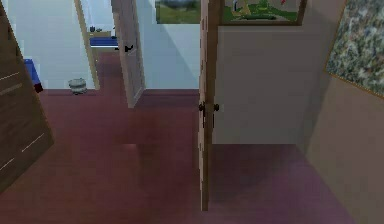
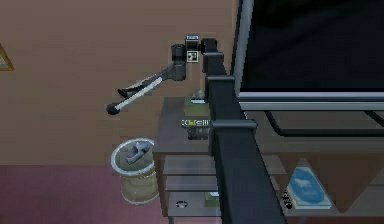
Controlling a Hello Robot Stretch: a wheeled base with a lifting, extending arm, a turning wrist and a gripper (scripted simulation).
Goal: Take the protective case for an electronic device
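Observation:
In the arm side view the dark arm [image 2: 235, 150] rises to its two white marker squares. From there the gripper [image 2: 115, 106] reaches down to the left. Its far end has only bare brown wall behind it, so it holds nothing. A pale blue and white flat thing [image 2: 305, 186] lies on a low shelf of the wooden stand [image 2: 180, 185], right of the arm. A small dark and white thing [image 2: 287, 199] lies next to it. A small greenish thing [image 2: 194, 106] stands on the stand's top, close behind the arm.
A large dark television [image 2: 315, 50] stands on the stand. A round bin [image 2: 135, 168] with scraps sits on the maroon floor left of it. In the forward view a wooden door [image 1: 207, 100] stands edge-on at centre. A white door [image 1: 128, 50] and a small bin [image 1: 77, 86] are farther left.

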